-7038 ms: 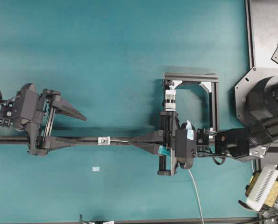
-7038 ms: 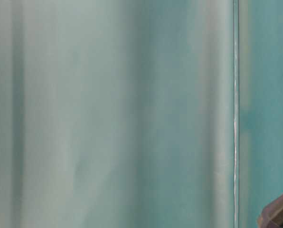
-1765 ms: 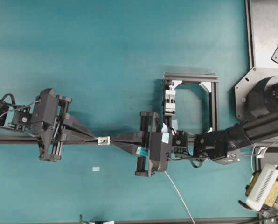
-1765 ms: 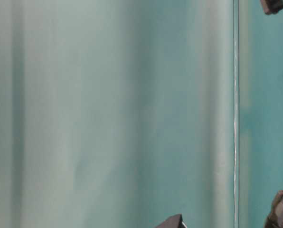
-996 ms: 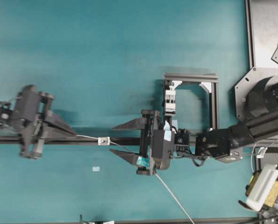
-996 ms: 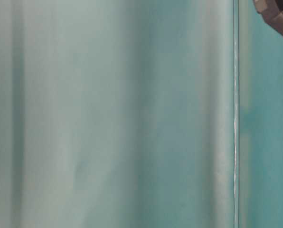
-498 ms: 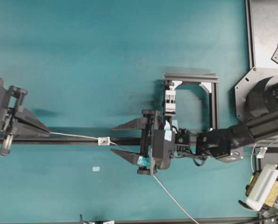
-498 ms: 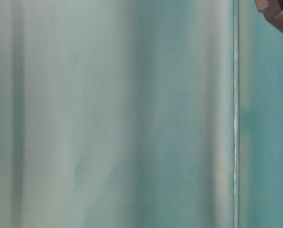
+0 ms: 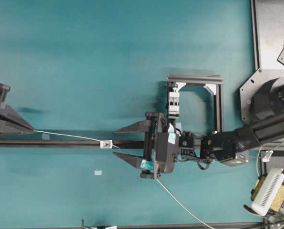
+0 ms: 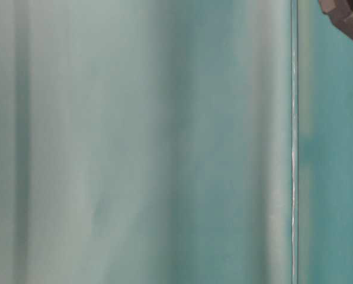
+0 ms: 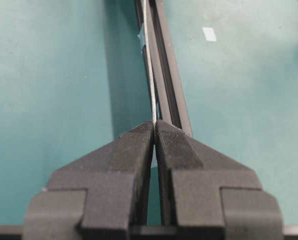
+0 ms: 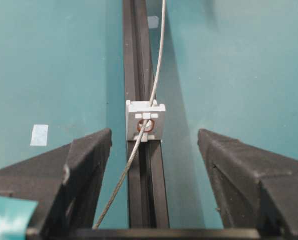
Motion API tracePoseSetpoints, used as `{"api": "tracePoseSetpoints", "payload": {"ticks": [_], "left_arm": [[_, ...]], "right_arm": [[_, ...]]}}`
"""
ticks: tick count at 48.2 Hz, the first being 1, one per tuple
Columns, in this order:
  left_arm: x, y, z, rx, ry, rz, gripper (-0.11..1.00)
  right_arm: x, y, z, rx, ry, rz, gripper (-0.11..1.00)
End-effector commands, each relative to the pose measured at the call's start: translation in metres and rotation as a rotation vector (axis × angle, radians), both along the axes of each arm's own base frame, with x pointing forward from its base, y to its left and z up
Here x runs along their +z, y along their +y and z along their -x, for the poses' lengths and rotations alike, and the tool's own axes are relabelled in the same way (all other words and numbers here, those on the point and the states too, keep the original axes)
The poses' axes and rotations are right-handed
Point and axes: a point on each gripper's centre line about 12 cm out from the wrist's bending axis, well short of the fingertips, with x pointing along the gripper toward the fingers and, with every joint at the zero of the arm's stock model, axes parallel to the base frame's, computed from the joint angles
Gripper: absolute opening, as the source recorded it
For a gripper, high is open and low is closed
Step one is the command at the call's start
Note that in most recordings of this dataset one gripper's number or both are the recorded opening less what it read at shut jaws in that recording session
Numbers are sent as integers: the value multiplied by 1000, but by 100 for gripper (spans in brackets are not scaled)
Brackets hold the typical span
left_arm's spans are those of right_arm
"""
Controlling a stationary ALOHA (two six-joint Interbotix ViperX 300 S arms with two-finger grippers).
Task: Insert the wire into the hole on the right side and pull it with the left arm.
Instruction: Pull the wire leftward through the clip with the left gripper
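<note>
The thin pale wire (image 9: 68, 135) runs through the hole (image 12: 145, 125) of the small white block (image 9: 105, 143) on the black rail. At the far left edge my left gripper (image 9: 31, 130) is shut on the wire's end; its fingertips (image 11: 161, 131) pinch the wire (image 11: 148, 60) in the wrist view. My right gripper (image 9: 116, 141) stands open just right of the block, its fingers (image 12: 89, 150) wide apart on either side of the rail. The wire (image 12: 131, 160) passes loose between them and trails down to the lower right (image 9: 180, 204).
A black rail (image 9: 61, 143) crosses the teal table. A black frame with a taller white block (image 9: 174, 101) stands behind the right arm. A small pale tape patch (image 9: 98, 172) lies below the rail. A white and beige plug box (image 9: 268, 191) sits at the lower right.
The left gripper has moved further left with the wire, drawing more of it through the block. The right gripper has stayed open in place.
</note>
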Motion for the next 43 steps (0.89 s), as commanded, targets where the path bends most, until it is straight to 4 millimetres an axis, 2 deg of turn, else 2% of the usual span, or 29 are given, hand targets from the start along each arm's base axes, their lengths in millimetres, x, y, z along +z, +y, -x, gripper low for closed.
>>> {"api": "tracePoseSetpoints", "payload": {"ticks": [1, 23, 28, 31, 35, 43], "left_arm": [[7, -2, -1, -11, -24, 4, -10], [7, -4, -6, -7, 6, 9, -10], [9, -5, -8, 3, 8, 41, -3], [9, -5, -8, 12, 13, 63, 4], [7, -4, -7, 16, 31, 64, 20], [3, -4, -6, 17, 60, 59, 69]], "right_arm": [[16, 2, -2, 4, -43, -19, 79], [16, 2, -2, 4, -43, -19, 78], [16, 2, -2, 4, -43, -19, 79], [16, 2, -2, 4, -43, -19, 79], [16, 2, -2, 4, -43, -19, 79], [16, 2, -2, 4, -43, -19, 79]]}}
